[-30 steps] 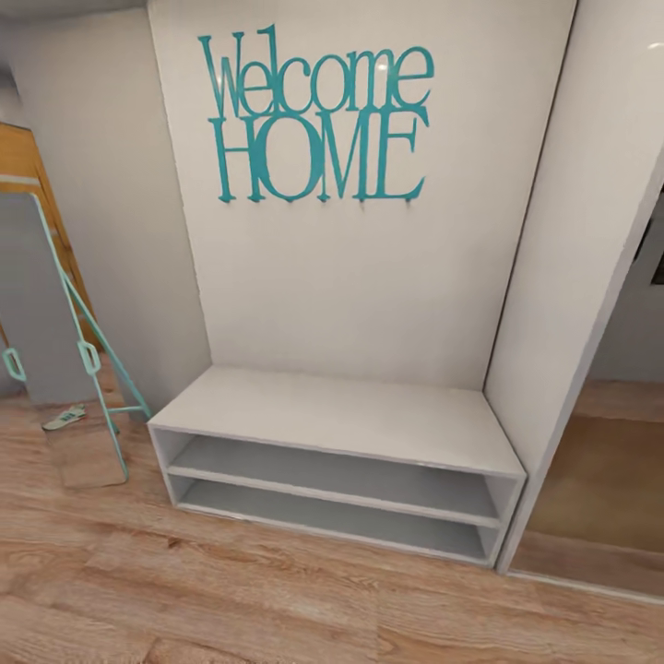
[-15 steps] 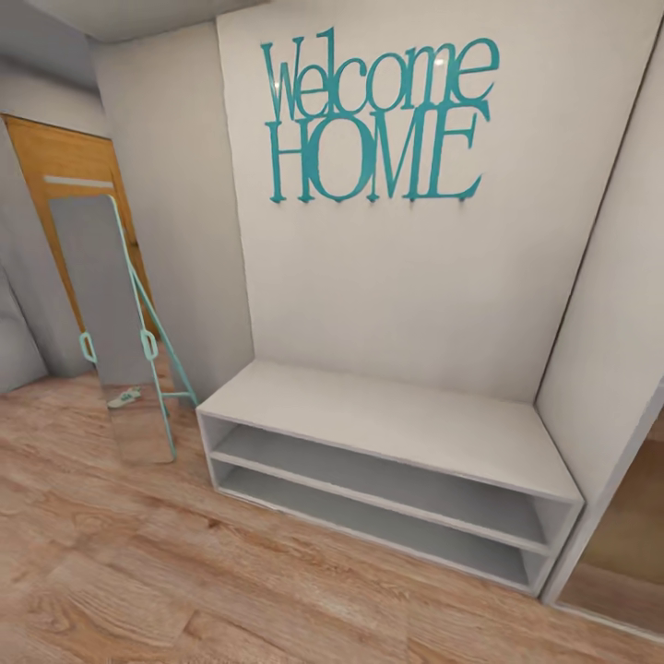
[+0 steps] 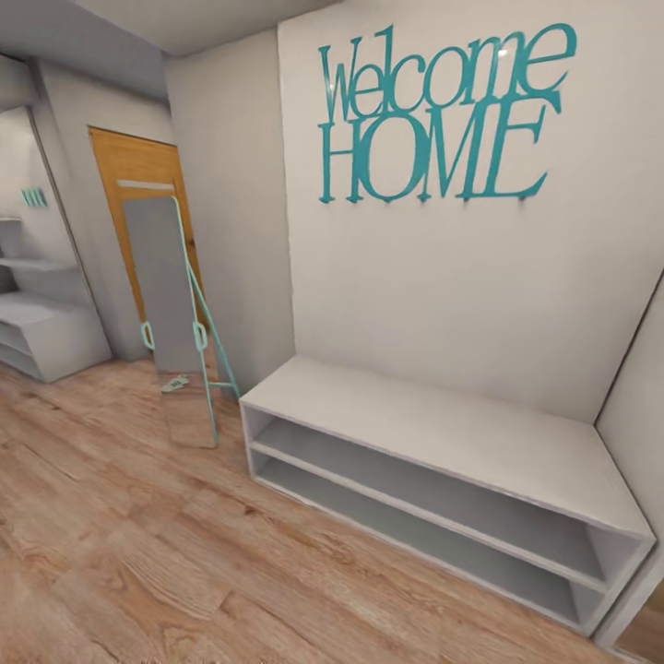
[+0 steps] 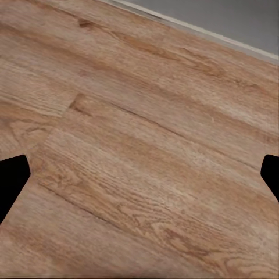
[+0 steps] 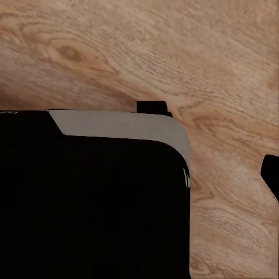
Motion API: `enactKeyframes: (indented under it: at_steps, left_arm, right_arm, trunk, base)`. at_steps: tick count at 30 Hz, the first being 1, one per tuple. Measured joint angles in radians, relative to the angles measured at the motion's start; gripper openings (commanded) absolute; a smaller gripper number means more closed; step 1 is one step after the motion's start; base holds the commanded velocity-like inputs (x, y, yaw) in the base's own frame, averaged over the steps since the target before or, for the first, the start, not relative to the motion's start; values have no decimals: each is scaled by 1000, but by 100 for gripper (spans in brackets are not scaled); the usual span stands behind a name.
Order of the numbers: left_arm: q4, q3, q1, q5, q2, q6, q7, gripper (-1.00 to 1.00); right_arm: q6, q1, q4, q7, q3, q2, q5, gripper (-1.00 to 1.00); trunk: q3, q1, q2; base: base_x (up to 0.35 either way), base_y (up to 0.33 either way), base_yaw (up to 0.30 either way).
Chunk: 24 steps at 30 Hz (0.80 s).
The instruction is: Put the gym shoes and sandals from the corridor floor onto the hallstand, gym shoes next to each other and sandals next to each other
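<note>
A low white unit [image 3: 51, 337] with staggered grey-white shelves [image 3: 23, 265] above it stands at the far left of the head view; it looks like the hallstand. One small white-and-green gym shoe [image 3: 173, 384] shows low in the leaning mirror [image 3: 171, 304], apparently as a reflection. The sandals are out of view. My left gripper [image 4: 139, 177] hangs open over bare corridor floor [image 4: 145, 133], its black fingertips [image 4: 11, 180] far apart. My right gripper [image 5: 139, 177] is open above the floor [image 5: 221, 64] and my own dark base [image 5: 87, 203], with one fingertip [image 5: 271, 174] showing.
A wide white bench [image 3: 443, 433] with two open shelf tiers stands close ahead under a teal "Welcome HOME" sign [image 3: 433, 115]. A wooden door [image 3: 134, 184] is behind the teal-framed mirror. Wood floor [image 3: 138, 553] stretches to the left.
The whole head view has swung left: the bench and sign slid to the right, and more of the door and the ceiling shows, and the far-left shelf unit came into sight.
</note>
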Motion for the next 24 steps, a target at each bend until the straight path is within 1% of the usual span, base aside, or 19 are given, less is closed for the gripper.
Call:
enactKeyframes:
  at_steps: [9, 13, 17, 24]
  left_arm:
    - [0, 0, 0, 0, 0, 0, 0, 100]
    - [0, 0, 0, 0, 0, 0, 0, 100]
    - [0, 0, 0, 0, 0, 0, 0, 100]
    - [0, 0, 0, 0, 1, 0, 0, 100]
  right_arm:
    - [0, 0, 0, 0, 0, 0, 0, 100]
    - [0, 0, 0, 0, 0, 0, 0, 100]
    - [0, 0, 0, 0, 0, 0, 0, 100]
    - [0, 0, 0, 0, 0, 0, 0, 100]
  trunk:
    - [0, 0, 0]
    - [0, 0, 0]
    - [0, 0, 0]
    - [0, -1, 0]
  base:
    - [2, 0, 294]
    - [72, 0, 294]
    - [200, 0, 294]
    - [312, 0, 294]
